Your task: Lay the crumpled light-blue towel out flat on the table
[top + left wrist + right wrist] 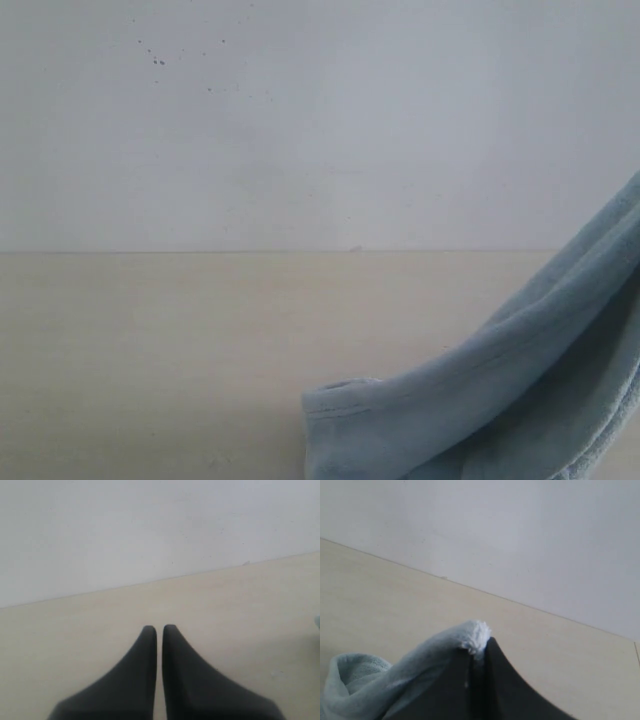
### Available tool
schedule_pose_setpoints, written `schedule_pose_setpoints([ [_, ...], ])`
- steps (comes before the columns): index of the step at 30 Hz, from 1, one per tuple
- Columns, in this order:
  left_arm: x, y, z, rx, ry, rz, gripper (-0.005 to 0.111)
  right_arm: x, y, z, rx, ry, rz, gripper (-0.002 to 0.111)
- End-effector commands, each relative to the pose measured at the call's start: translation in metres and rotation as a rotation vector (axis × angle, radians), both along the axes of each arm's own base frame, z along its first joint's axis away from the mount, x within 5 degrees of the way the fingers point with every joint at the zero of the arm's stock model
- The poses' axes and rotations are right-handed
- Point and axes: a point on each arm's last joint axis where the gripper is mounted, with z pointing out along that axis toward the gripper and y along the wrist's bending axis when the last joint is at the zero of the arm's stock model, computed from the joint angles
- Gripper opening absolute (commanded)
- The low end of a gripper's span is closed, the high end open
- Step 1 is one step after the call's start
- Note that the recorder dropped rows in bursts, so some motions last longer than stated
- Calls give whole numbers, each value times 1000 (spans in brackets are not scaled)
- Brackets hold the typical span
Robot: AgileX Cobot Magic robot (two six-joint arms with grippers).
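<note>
The light-blue towel [500,400] hangs in a slanting fold from the upper right edge of the exterior view down to the table [150,350], its hemmed end resting near the front. My right gripper [479,647] is shut on a fluffy corner of the towel [420,665], which drapes over one finger and trails down to the tabletop. My left gripper [159,630] is shut with nothing between its black fingers, hovering over bare table [240,610]. Neither gripper shows in the exterior view.
A white wall [320,120] rises behind the table's far edge. A sliver of towel shows at the edge of the left wrist view [317,622].
</note>
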Motion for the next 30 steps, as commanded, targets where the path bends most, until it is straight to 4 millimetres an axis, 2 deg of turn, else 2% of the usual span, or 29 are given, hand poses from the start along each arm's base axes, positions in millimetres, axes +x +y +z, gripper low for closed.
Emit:
schedule_pose_setpoints([
  [1,0,0,-1,-54,4,3,5,-1,1,2,-6,-12,11,0],
  [3,0,-2,7,-268,-43,-4,5,-2,3,2,-13,-19,38,0],
  [5,0,-1,17,-641,-93,-13,4,-2,7,2,-46,-31,77,0],
  [6,0,0,18,-773,-75,-13,4,-2,8,3,-56,-39,92,0],
  [9,0,-1,16,-880,-26,-14,4,-2,8,4,-86,-59,98,0],
  [12,0,-4,9,-872,57,-17,4,0,3,5,-144,-88,62,0],
  [17,1,-10,9,-861,110,-97,4,3,-14,9,-246,-131,-118,0],
  [21,6,-17,15,-827,100,-201,4,2,-9,8,-371,-139,-46,0],
  [23,10,-23,21,-723,90,-271,4,2,-8,8,-395,-150,-28,0],
  [26,17,-38,38,-498,41,-397,4,2,-15,20,-428,-227,-110,0],
  [30,38,-65,56,-287,42,-509,4,-3,-23,38,-436,-298,-179,0],
])
